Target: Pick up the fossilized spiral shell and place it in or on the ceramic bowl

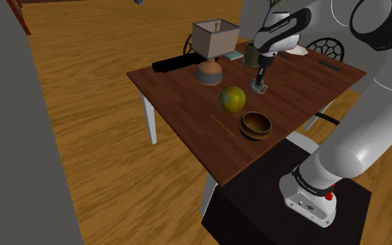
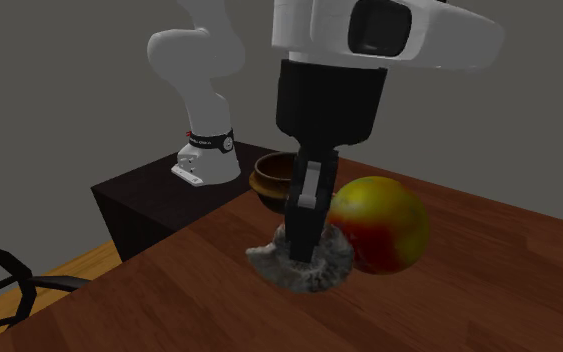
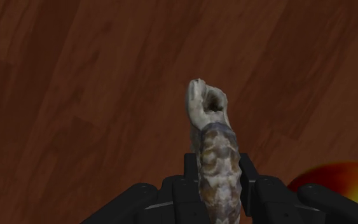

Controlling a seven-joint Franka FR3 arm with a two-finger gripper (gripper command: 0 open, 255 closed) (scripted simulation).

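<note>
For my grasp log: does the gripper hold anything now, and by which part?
The shell, clasped edge-on between the fingers, which press its two broad sides.

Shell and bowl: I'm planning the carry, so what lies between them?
Only bare table between shell and bowl in the shoulder view; the round fruit sits just off that line.

No legible text for you to log. White lettering on the arm's base band (image 1: 307, 182) and wrist band (image 1: 278, 28): too small to read.

The white arm (image 1: 358, 146) has dark joints, black lettered bands and black fingers (image 2: 299, 235).
</note>
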